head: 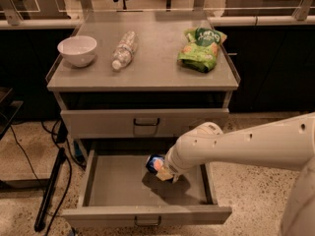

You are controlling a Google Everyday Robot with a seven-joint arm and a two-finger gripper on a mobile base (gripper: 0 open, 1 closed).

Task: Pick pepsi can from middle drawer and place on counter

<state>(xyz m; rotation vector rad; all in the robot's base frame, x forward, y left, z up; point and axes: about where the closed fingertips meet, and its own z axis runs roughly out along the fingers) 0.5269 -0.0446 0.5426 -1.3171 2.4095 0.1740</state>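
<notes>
The pepsi can (154, 163), dark blue with a red and white logo, hangs tilted above the floor of the open middle drawer (115, 187) and casts a shadow on it. My gripper (165, 173) sits at the end of the white arm that reaches in from the right, and it is shut on the can's right side. The wrist hides most of the fingers. The grey counter (152, 70) is the cabinet top above the drawers.
On the counter stand a white bowl (77, 49) at the left, a clear water bottle (123, 49) lying down in the middle, and a green snack bag (201, 48) at the right. The upper drawer (145, 122) is closed. Cables and a black stand (49, 191) lie on the floor at left.
</notes>
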